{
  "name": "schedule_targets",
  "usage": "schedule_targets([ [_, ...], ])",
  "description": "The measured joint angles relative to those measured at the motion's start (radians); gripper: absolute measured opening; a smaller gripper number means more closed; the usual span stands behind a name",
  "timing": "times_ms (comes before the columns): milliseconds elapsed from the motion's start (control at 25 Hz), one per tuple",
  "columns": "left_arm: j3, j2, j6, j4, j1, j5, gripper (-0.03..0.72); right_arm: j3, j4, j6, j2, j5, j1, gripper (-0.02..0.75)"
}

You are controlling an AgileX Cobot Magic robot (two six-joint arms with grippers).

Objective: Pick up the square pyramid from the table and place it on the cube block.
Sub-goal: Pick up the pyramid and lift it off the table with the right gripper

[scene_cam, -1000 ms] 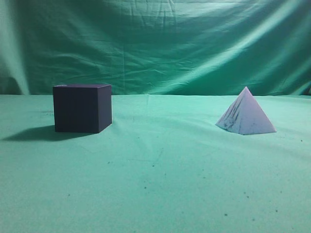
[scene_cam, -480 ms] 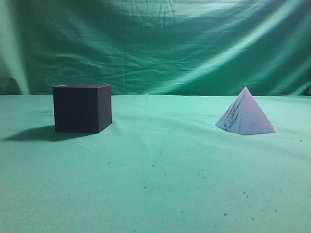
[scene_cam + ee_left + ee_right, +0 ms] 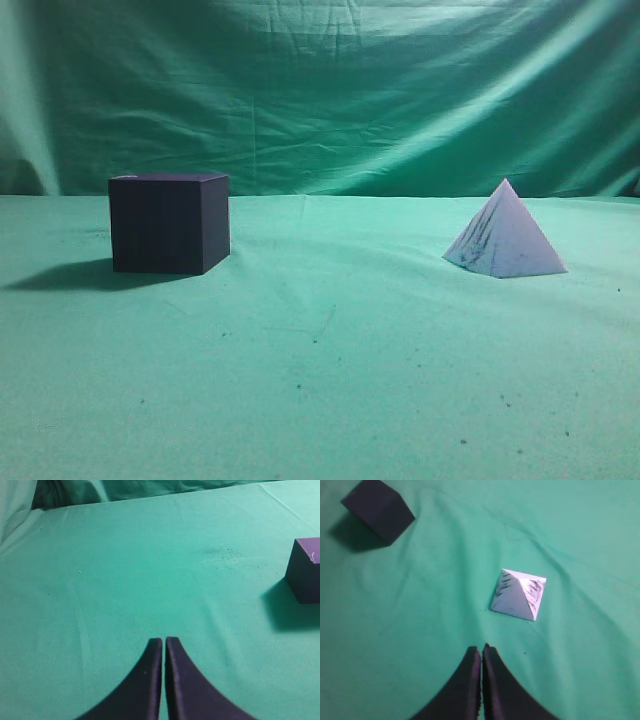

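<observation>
Right claw (image 3: 481, 652) hangs above the tabletop (image 3: 420, 630), clenched on nothing, just short of the square pyramid (image 3: 518, 595). Left claw (image 3: 163, 642) likewise clenched empty, cube block (image 3: 306, 569) off to its right.

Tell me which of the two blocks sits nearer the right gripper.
The square pyramid: pale, with dark streaks, it lies just ahead of the shut right gripper. The dark cube block sits far off in the right wrist view's top left corner.
</observation>
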Motion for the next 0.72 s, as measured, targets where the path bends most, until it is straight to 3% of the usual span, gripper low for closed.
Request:
schedule_targets([
  [120,0.000,0.000,0.000,0.000,0.000,0.000,0.000,-0.068,-0.193,0.195,0.098,-0.002,0.098,0.000],
  [280,0.000,0.000,0.000,0.000,0.000,0.000,0.000,-0.115,-0.264,0.267,0.220,-0.023,0.146,0.000],
  [400,0.000,0.000,0.000,0.000,0.000,0.000,0.000,-0.122,-0.270,0.272,0.301,-0.066,0.149,0.175],
  [600,0.000,0.000,0.000,0.000,0.000,0.000,0.000,-0.122,-0.272,0.274,0.431,-0.150,0.153,0.587],
  [680,0.000,0.000,0.000,0.000,0.000,0.000,0.000,-0.123,-0.272,0.274,0.474,-0.181,0.153,0.652],
  [720,0.000,0.000,0.000,0.000,0.000,0.000,0.000,-0.123,-0.272,0.274,0.496,-0.197,0.153,0.645],
])
